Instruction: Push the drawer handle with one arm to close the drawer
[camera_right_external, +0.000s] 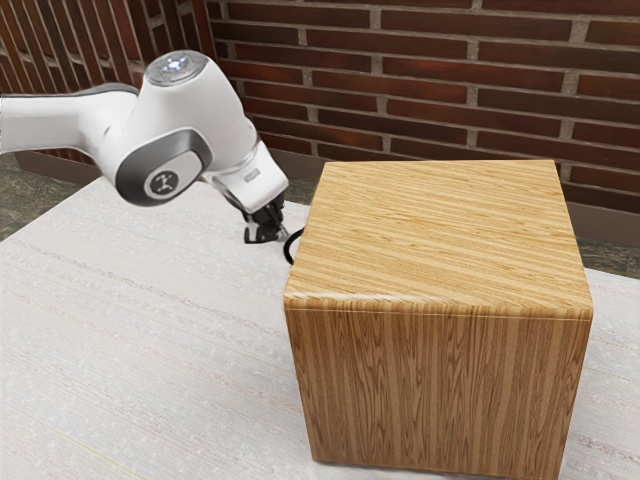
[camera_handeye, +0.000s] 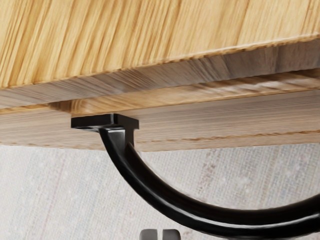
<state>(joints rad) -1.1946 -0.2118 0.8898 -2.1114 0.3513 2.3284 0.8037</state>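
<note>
1. End effector (camera_handeye: 160, 234): fingers nearly together, nothing between them; it's by the black handle (camera_handeye: 165, 200), on the cabinet (camera_right_external: 440, 390) side facing the arm (contact: can't tell).
2. Step in hand: prob. ending the push, or releasing.
3. Next: press handle straight toward cabinet, w/ steady force, till drawer front (camera_handeye: 215, 117) seats (watch for slipping off the curve).

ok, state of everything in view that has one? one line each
End effector: fingertips together or nearly so, at the handle's outer side; contact unclear.
Handle: attached, bowed outward.
Drawer: at most slightly out; can't confirm fully closed.
Cabinet: upright on the table.
Arm: reaching toward the cabinet's handle side.
</note>
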